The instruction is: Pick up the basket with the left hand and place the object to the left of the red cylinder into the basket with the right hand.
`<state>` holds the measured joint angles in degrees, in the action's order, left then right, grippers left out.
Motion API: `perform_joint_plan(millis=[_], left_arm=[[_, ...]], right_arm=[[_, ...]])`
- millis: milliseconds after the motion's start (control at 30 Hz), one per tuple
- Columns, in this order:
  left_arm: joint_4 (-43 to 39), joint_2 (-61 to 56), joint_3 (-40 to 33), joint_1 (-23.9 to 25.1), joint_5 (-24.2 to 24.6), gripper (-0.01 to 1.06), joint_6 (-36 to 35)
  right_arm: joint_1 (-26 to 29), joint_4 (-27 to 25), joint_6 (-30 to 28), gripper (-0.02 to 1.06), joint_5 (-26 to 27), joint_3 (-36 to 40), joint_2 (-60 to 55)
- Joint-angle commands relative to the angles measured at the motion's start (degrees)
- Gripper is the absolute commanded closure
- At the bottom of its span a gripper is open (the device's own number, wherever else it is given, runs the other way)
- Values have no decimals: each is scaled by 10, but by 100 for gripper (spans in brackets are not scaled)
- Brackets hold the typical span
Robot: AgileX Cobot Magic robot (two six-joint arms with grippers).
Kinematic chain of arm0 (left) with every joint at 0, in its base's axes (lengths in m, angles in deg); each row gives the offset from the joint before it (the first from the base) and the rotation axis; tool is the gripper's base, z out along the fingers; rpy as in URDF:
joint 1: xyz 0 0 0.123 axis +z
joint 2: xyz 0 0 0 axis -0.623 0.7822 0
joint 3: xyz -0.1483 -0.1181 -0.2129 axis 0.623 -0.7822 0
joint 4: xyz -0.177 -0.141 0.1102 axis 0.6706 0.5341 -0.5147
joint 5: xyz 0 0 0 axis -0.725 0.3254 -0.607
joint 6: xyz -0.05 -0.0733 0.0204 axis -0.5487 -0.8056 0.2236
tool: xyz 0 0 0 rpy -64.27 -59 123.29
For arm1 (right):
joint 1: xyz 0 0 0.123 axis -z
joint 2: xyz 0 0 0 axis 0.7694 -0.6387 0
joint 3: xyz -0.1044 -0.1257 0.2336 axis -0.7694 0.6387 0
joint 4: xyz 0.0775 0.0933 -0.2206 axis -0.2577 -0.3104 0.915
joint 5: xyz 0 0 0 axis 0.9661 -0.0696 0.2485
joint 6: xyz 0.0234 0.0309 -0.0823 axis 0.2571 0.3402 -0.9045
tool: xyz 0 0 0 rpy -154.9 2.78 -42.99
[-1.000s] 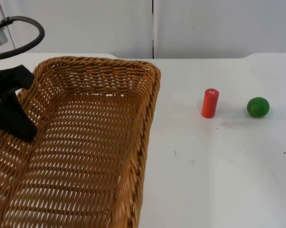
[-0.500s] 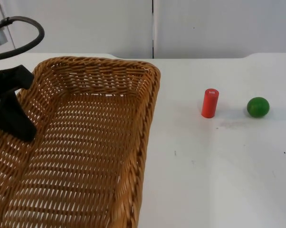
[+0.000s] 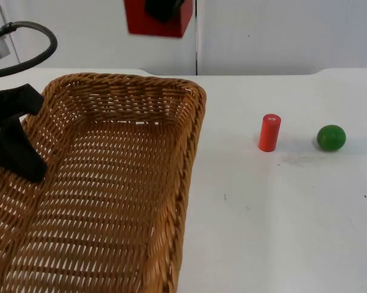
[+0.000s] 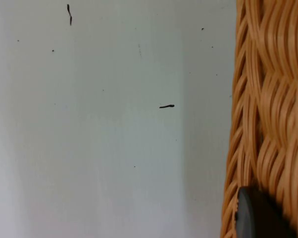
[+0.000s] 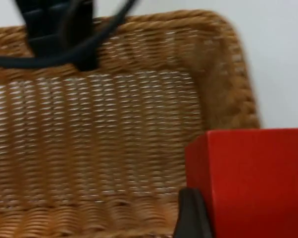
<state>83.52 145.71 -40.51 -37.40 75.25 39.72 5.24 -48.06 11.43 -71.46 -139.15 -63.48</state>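
While the basket (image 3: 110, 183) is up, my drop is still to come.
My left gripper (image 3: 16, 143) pinches its rim off the table (image 3: 281, 213); my right gripper (image 3: 165, 9) clasps the red block (image 3: 156, 21) above the basket's far end, red cylinder (image 3: 269, 132) well apart.

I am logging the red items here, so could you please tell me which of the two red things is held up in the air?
The red block, gripped by the right pincer above the basket's far end; the red cylinder stands upright on the table.
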Motion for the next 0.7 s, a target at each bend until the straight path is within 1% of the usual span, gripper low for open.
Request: perform_joint_plan(millis=[0,67,233,267,367,400,533,567,667], left_arm=[[6,-7,5,1,8,105,1],[6,-7,5,1,8,105,1],[6,-7,5,1,6,105,1],[6,-7,5,1,6,105,1],[6,-7,5,1,6,105,1],[6,-7,5,1,6,105,1],[6,-7,5,1,6,105,1],[6,-7,5,1,6,105,1],[6,-7,5,1,6,105,1]], right_arm=[[-9,-4,-1,105,22,13,0],[-9,-5,-1,105,32,24,0],[-9,-8,1,105,95,86,0],[-9,-8,1,105,95,86,0],[-9,-30,1,105,142,119,0],[-9,-30,1,105,142,119,0],[-9,-41,0,105,196,161,0],[-9,-41,0,105,196,161,0],[-9,-56,-4,105,221,184,0]])
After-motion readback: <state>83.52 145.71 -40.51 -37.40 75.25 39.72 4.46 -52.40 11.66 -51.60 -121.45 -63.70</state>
